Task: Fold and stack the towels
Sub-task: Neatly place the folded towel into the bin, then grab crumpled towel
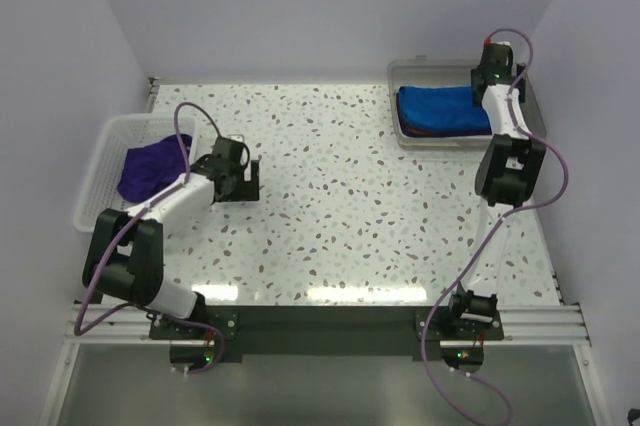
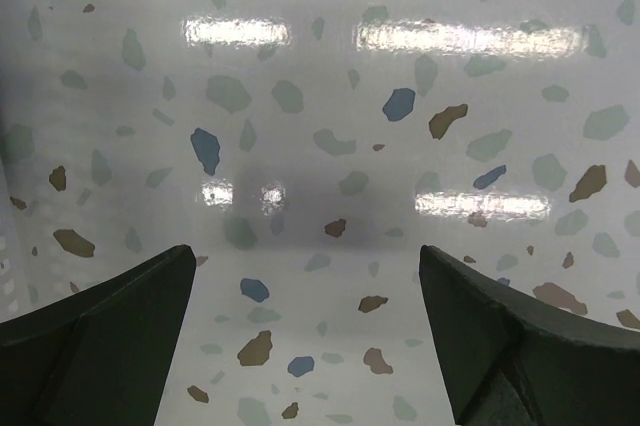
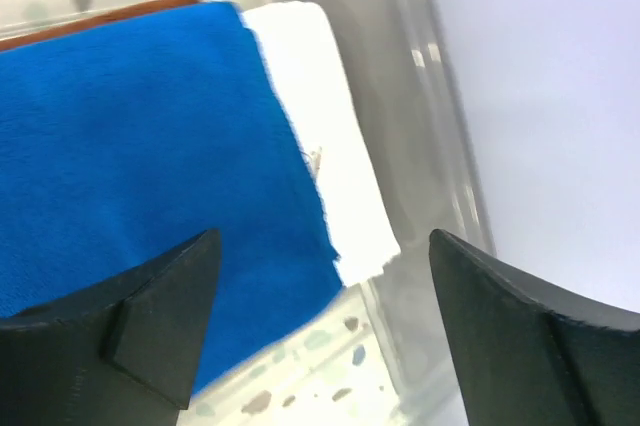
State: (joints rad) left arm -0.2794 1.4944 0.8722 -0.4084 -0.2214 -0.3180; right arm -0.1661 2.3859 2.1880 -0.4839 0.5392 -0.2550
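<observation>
One blue towel [image 3: 130,146], edge short of tray wall [image 3: 432,116], right tool [image 3: 325,246] spread

We look down on a white table [image 1: 350,206] flecked with blue, brown and grey-green chips, its glossy top throwing back strips of light. A white mesh basket [image 1: 95,176] sits on it at the left edge. Well apart from the basket, to its right and farther back, a grey tray [image 1: 440,65] rests at the table's corner.
</observation>
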